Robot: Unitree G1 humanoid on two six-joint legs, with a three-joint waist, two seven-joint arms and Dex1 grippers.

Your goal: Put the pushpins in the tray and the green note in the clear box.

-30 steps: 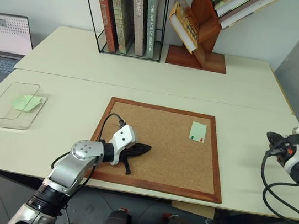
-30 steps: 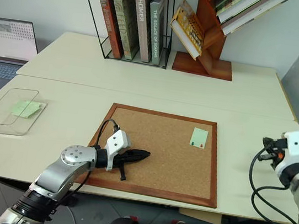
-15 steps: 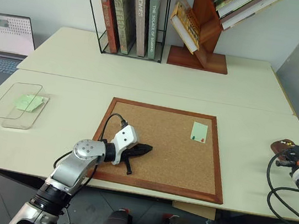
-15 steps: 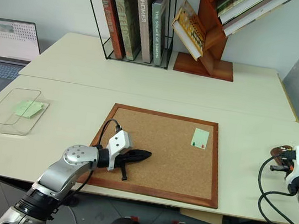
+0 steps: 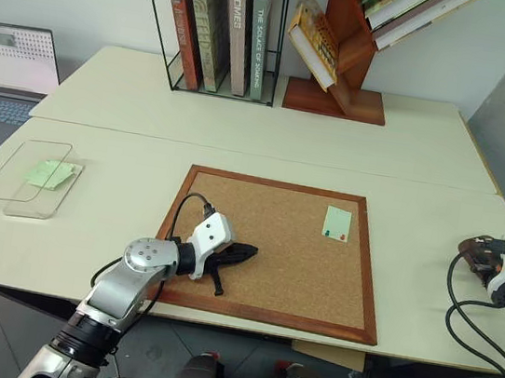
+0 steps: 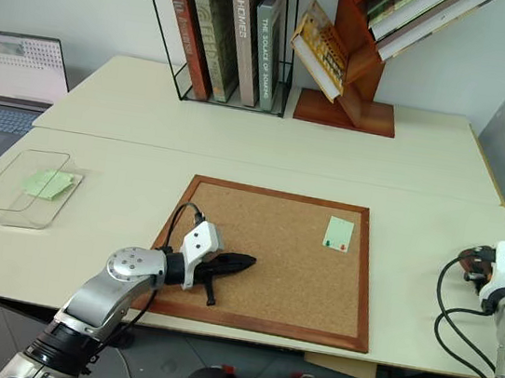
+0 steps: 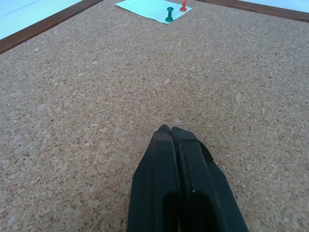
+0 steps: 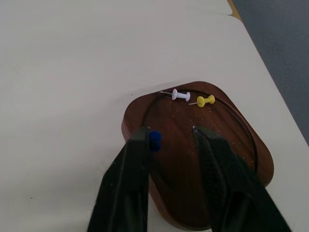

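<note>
Right gripper (image 8: 170,140) fingers are seen parted above the tray (image 8: 239,169), with a blue pushpin (image 8: 154,139) against the inner face of one finger; whether it is gripped or already loose cannot be told. A white pin (image 8: 181,95) and a yellow pin (image 8: 206,101) lie in the tray, at the table's right edge. Much seems left: the red pushpin (image 7: 183,6) and green pushpin (image 7: 169,14) are stuck in the green note (image 5: 336,222) near the corkboard's (image 5: 277,249) far right corner. The clear box (image 5: 30,178), near the table's left edge, holds a lime-green sheet (image 5: 50,173). Left gripper (image 7: 170,129) is shut, empty, low over the cork, pointed toward the note.
</note>
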